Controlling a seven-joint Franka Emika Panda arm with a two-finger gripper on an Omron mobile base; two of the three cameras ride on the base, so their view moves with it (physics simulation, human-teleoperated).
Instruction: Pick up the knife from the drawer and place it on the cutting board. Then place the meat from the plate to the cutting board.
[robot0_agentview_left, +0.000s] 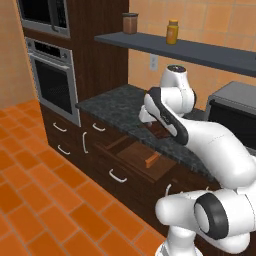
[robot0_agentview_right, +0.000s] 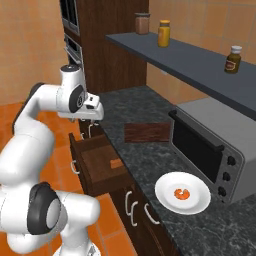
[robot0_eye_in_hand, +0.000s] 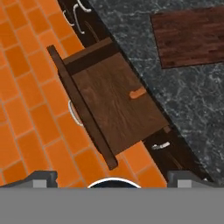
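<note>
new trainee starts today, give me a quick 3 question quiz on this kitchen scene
1. True or false: the knife already lies on the cutting board.
2. What sits on the plate: A the meat, B a jar, C nothing?
3. Fill in: the gripper hangs above the open ____ with its jaws apart.

Key: 1 false, it lies in the drawer; 2 A; 3 drawer.

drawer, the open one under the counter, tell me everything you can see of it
The drawer is wide, dark brown wood with a grained flat bottom, low walls and a curved silver handle on its front. It stands pulled out from the cabinet under the dark speckled counter, over the orange floor tiles. On its bottom, near the counter edge, lies the knife, of which the orange-brown handle shows. The open gripper hangs above, touching nothing.
</note>
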